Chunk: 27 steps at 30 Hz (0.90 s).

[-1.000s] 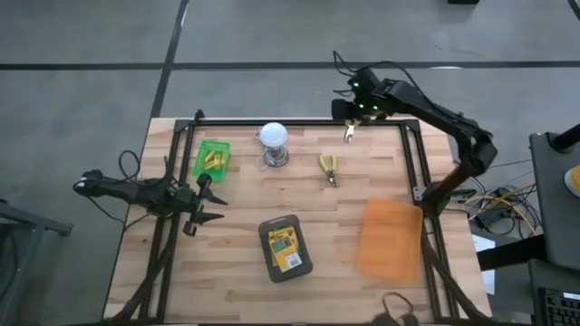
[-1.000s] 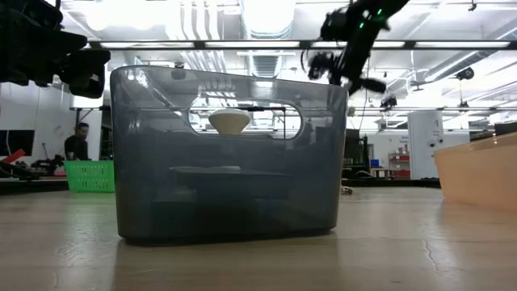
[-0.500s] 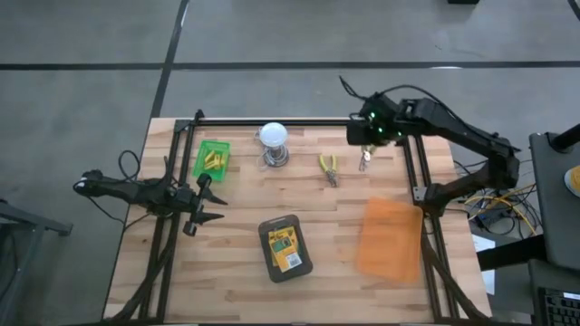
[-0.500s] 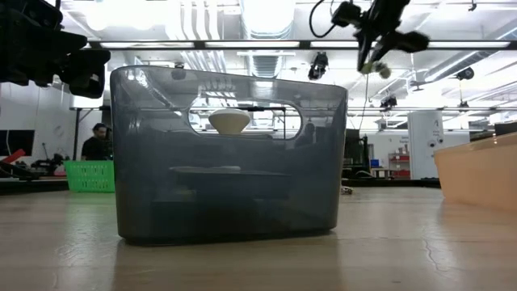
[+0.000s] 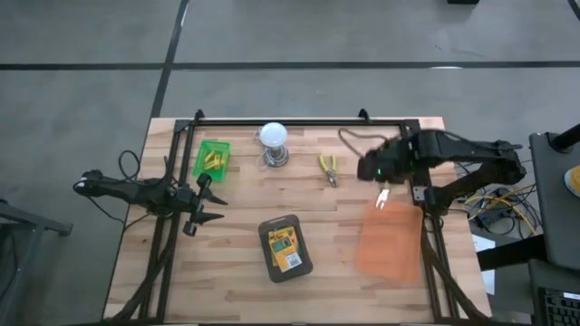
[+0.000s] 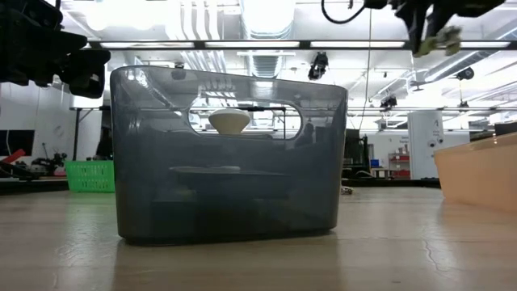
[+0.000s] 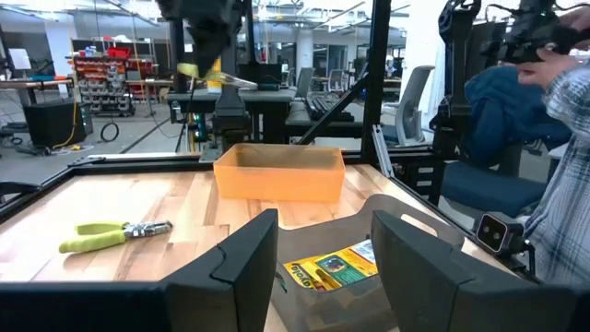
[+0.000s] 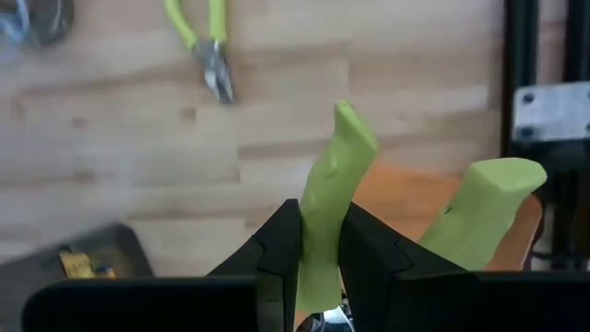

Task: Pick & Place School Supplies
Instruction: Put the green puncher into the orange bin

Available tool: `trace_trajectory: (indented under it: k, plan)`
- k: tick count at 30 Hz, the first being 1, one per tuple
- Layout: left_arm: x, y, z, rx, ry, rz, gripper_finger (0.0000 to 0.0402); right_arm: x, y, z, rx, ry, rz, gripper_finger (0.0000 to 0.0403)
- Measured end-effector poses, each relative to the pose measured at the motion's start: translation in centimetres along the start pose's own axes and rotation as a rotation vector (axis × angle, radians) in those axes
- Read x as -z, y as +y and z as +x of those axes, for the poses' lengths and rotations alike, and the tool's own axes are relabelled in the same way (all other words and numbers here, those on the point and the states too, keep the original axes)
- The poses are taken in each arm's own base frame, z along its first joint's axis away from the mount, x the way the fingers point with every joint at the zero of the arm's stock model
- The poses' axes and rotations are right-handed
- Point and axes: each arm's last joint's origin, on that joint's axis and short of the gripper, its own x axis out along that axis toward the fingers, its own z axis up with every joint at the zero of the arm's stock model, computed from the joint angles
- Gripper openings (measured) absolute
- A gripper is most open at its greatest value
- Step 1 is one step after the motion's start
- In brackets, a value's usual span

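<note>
Right gripper (image 8: 320, 249) clamped on smooth curved green-handled pliers (image 8: 332, 203), above translucent orange bin (image 5: 391, 237).

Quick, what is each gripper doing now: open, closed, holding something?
Left gripper: open, holding nothing, at the table's left edge.
Right gripper: shut on green-handled pliers, above the orange bin.

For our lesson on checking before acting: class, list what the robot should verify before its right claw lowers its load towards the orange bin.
1. Right claw shut on green-handled pliers: ok.
2. Pliers centred over orange bin: not ok, only at its far edge.
3. Left claw open, empty, at the table's left side: ok.
4. Second pliers lying apart from the bin: ok.
5. Bin's inside free: ok.
</note>
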Motion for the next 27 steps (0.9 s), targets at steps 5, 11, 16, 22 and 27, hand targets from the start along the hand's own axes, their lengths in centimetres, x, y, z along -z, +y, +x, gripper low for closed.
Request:
trace_trajectory:
  k: [5, 11, 16, 22, 27]
  plan:
    - [0.0, 0.0, 0.0, 0.000, 0.000, 0.000, 0.0181, 2.9, -0.8, 0.7, 0.020, 0.015, -0.034, 0.0057]
    - [0.0, 0.0, 0.0, 0.000, 0.000, 0.000, 0.0181, 5.4, -2.4, 2.7, 0.096, 0.000, -0.034, 0.0057]
    - [0.0, 0.0, 0.0, 0.000, 0.000, 0.000, 0.0181, 6.7, -3.3, 5.0, 0.146, -0.018, -0.033, 0.0057]
    - [0.0, 0.0, 0.0, 0.000, 0.000, 0.000, 0.0181, 7.7, -3.8, 8.2, 0.170, 0.034, -0.025, 0.0057]
    - [0.0, 0.0, 0.0, 0.000, 0.000, 0.000, 0.0181, 8.4, -4.2, 11.0, 0.145, 0.077, -0.002, 0.0057]
